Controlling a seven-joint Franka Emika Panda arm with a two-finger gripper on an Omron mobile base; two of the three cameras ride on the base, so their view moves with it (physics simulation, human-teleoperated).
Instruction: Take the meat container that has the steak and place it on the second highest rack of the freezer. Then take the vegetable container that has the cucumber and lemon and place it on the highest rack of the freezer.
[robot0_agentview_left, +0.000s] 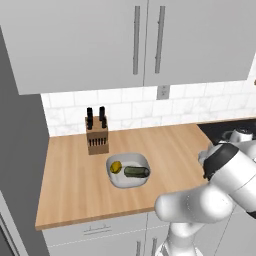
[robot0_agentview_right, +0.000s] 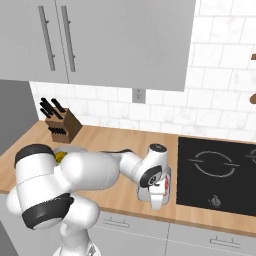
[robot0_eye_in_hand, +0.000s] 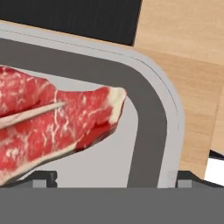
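No brand names, labels or readable writing turned up anywhere in these shots, so nothing to report there.

The pincer (robot0_eye_in_hand: 113, 177) was spread wide and gripping nothing, parked low right over the meat container (robot0_eye_in_hand: 148, 113). In the hand view one dark tip (robot0_eye_in_hand: 41, 177) sat inside the tray by the meat, and the other tip (robot0_eye_in_hand: 192, 178) sat outside the grey rim, so the jaws straddled the container wall. Whether the tips actually touched the rim couldn't be made out.

The steak (robot0_eye_in_hand: 52, 122) lay flat inside, red with white marbling. Its long axis ran roughly from 8 o'clock up to 2 o'clock in the hand view, with the narrower, fat-edged end pointing toward 2 o'clock at the container's rounded corner.

In the right base view the meat container (robot0_agentview_right: 167, 186) sat on the wooden table (robot0_agentview_right: 120, 140) near the front edge, just beside the black cooktop (robot0_agentview_right: 215, 175), mostly hidden by the wrist.

The vegetable container (robot0_agentview_left: 127, 172) was well apart from it, further along the table at about 9 o'clock from the arm in the left base view. The lemon (robot0_agentview_left: 116, 167) lay at its 9 o'clock side, and the cucumber (robot0_agentview_left: 137, 172) lay beside it, long axis running 9 to 3. A knife block (robot0_agentview_left: 97, 134) stood behind at 11 o'clock.
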